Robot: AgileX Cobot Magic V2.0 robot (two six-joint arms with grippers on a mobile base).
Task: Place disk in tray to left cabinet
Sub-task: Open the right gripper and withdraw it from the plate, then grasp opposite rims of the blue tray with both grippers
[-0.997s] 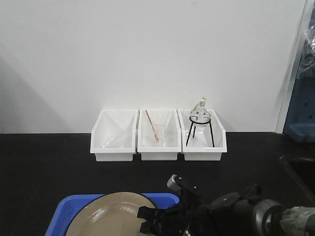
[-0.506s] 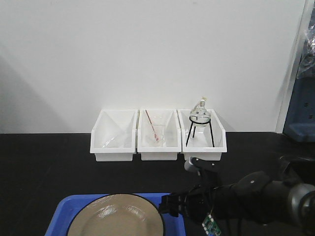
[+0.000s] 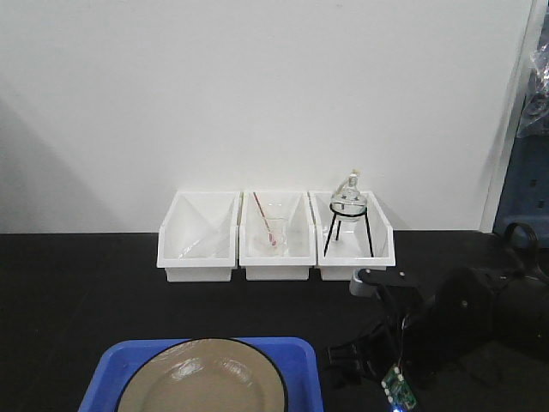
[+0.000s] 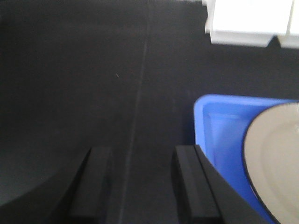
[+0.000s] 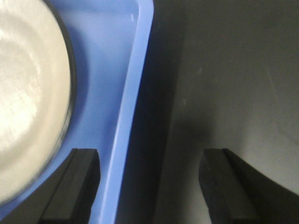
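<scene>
1. The round glossy tan plate [image 3: 202,378] already lies in the rectangular blue plastic tray [image 3: 99,371] on the black counter [image 3: 77,283]. Carrying both to the left cabinet, which is out of view, remains.
2. The right gripper [image 5: 149,186] has its jaws apart, straddling the tray's right rim. The left gripper [image 4: 142,182] has its jaws apart and empty, beside the tray's left edge.
3. Of the three white bins [image 3: 274,257], the middle one holds a glass beaker [image 3: 271,236] and the right one a round flask [image 3: 349,200].

Tray [image 3: 296,353] sits at front edge of bench [image 3: 77,283]; disk [image 3: 202,382] lies in tray. Three bins [image 3: 274,236] in a row behind tray, against wall. Right claw [image 5: 147,186] straddles tray's right rim. Left claw [image 4: 142,182] just left of tray.
</scene>
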